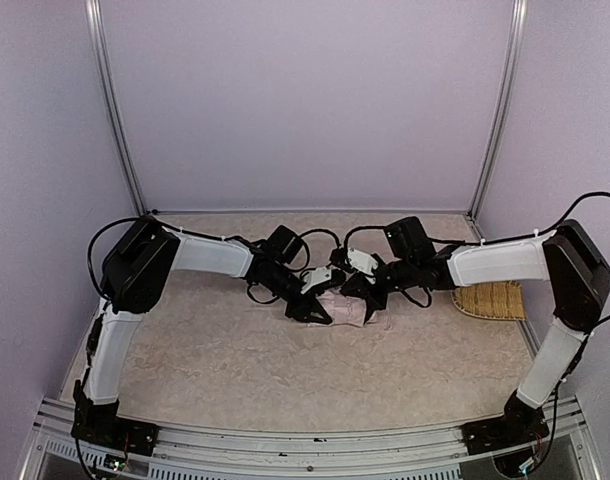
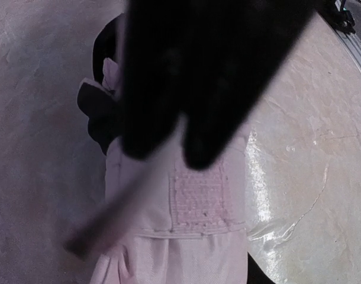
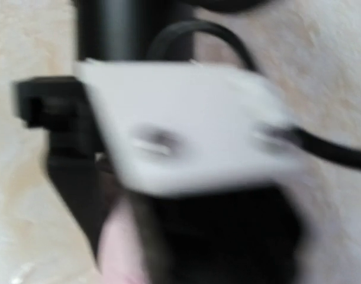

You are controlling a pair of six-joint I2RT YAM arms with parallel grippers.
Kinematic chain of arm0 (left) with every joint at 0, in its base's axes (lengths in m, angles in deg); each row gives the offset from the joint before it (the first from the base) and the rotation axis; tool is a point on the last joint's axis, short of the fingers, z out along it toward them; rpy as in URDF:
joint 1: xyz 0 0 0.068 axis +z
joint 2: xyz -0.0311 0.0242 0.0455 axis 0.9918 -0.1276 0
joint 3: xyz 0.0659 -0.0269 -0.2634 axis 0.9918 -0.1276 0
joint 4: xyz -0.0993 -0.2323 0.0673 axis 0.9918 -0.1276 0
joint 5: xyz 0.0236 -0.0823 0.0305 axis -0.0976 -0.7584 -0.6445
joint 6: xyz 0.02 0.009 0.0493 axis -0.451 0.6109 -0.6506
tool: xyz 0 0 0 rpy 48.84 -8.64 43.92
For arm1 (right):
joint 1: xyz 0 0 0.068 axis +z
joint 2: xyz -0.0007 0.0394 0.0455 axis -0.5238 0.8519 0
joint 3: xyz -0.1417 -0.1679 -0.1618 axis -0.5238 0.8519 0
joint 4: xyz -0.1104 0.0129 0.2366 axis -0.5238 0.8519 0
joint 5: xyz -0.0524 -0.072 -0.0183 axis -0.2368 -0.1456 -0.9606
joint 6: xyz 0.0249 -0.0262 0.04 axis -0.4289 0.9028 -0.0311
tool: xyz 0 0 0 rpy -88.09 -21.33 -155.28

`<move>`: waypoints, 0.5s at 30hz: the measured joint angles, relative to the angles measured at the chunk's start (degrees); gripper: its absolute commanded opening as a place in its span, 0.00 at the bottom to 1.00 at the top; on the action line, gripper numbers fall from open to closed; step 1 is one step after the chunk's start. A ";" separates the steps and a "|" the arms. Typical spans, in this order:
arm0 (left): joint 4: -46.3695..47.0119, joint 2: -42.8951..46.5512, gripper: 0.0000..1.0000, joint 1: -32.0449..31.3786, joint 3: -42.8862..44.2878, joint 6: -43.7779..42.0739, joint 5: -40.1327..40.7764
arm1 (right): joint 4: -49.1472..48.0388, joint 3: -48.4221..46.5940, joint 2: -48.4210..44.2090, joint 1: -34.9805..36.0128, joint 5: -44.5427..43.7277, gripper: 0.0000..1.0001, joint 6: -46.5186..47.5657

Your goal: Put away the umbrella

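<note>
The pale pink umbrella lies folded in a small bundle on the table at mid-centre. My left gripper is at its left end. In the left wrist view the pink fabric fills the space at the jaws, with a stitched fastening patch facing up and black lining at the far end. My right gripper is low over the bundle's right part and shows as a black blur above the patch. The right wrist view is blurred, with a bit of pink at the bottom.
A woven straw mat lies at the right edge of the table, beside the right forearm. Black cables loop behind both wrists. Metal posts and pale walls close in the back and sides.
</note>
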 measured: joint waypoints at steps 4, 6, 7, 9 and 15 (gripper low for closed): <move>-0.20 -0.68 0.00 0.07 0.33 3.80 -2.34 | -2.36 3.52 -2.05 3.48 -2.71 0.00 1.03; -0.68 -1.22 0.00 -0.11 0.83 5.66 -3.61 | -2.32 4.61 -2.69 5.11 -4.83 0.00 2.43; -0.83 -1.42 0.00 -0.11 1.01 6.40 -4.20 | -2.16 4.81 -2.89 5.75 -6.01 0.00 3.15; -0.87 -1.60 0.00 -0.07 1.03 7.45 -4.98 | -1.73 5.07 -3.45 6.49 -8.28 0.00 4.24; -1.75 -2.23 0.00 -0.02 1.88 8.11 -6.16 | 0.39 6.86 -6.80 6.82 -11.17 0.00 7.93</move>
